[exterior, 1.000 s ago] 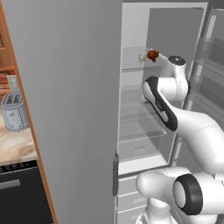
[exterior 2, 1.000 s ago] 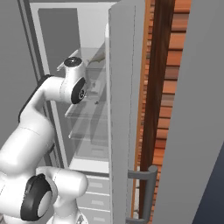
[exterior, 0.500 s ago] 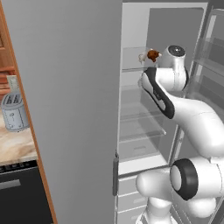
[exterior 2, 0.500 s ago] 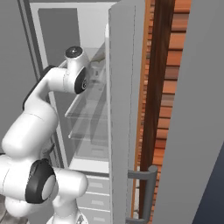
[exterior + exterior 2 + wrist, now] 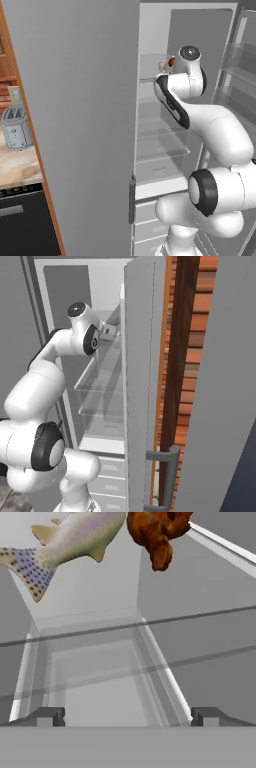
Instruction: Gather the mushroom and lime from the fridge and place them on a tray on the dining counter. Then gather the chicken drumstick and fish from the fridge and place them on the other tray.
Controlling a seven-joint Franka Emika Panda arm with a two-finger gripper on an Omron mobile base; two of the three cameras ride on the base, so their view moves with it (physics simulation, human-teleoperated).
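Two items, the fish (image 5: 75,537) and the chicken drumstick (image 5: 156,532), lie side by side on a glass shelf inside the fridge (image 5: 165,30), ungathered, while the gripper (image 5: 127,717) hangs nearby, fingers spread wide and empty.

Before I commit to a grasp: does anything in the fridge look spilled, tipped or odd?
Nothing stands out. The fish and chicken drumstick lie beside each other on a glass shelf, nothing spilled. The open pincer is clear of both.
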